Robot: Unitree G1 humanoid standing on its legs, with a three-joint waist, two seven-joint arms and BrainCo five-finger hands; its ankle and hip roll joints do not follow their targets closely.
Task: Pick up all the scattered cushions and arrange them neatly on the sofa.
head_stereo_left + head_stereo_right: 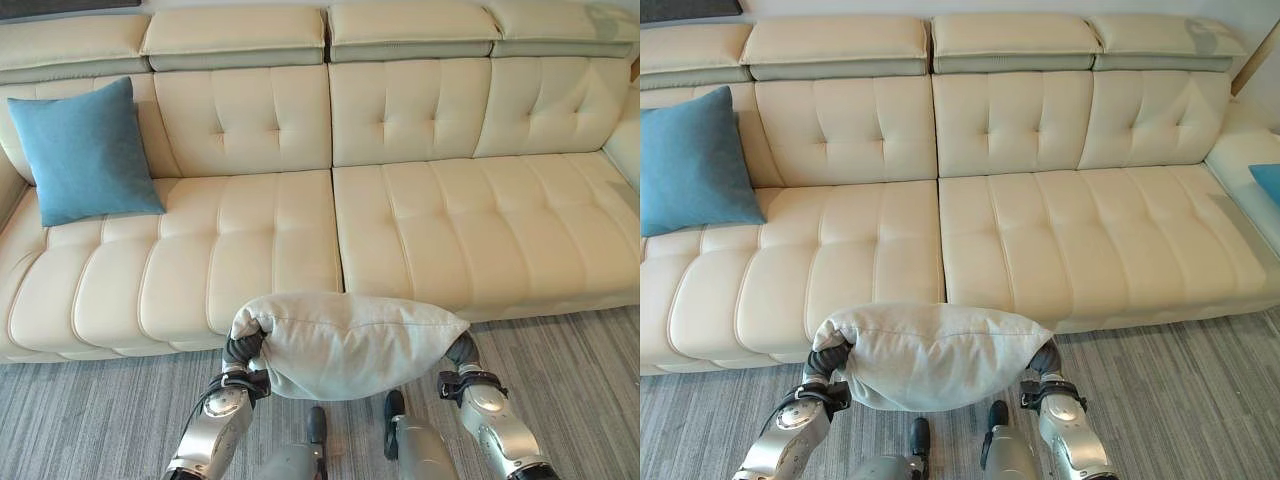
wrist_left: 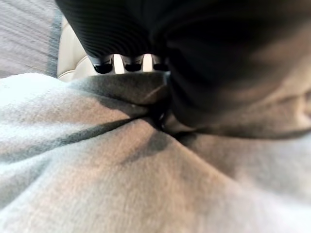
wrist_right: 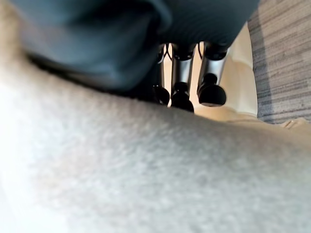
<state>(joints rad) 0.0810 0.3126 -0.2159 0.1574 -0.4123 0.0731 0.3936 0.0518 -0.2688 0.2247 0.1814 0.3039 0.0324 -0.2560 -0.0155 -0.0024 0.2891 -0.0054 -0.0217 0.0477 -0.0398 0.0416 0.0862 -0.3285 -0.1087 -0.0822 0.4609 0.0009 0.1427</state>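
Observation:
A pale grey cushion [image 1: 345, 345] hangs over the floor just before the sofa's front edge, carried between my two hands. My left hand [image 1: 243, 352] is at its left end; in the left wrist view its fingertips [image 2: 127, 64] curl over the cloth, which bunches into a fold [image 2: 146, 109] by the thumb. My right hand [image 1: 462, 350] presses the right end, with fairly straight fingers [image 3: 182, 92] lying against the cushion [image 3: 155, 170]. A blue cushion [image 1: 85, 150] leans upright against the backrest at the left end of the cream sofa [image 1: 450, 230].
The sofa's middle and right seats are bare. Another blue cushion's corner [image 1: 1267, 180] shows on the sofa's right-hand side section. Grey striped carpet [image 1: 580, 370] lies in front of the sofa.

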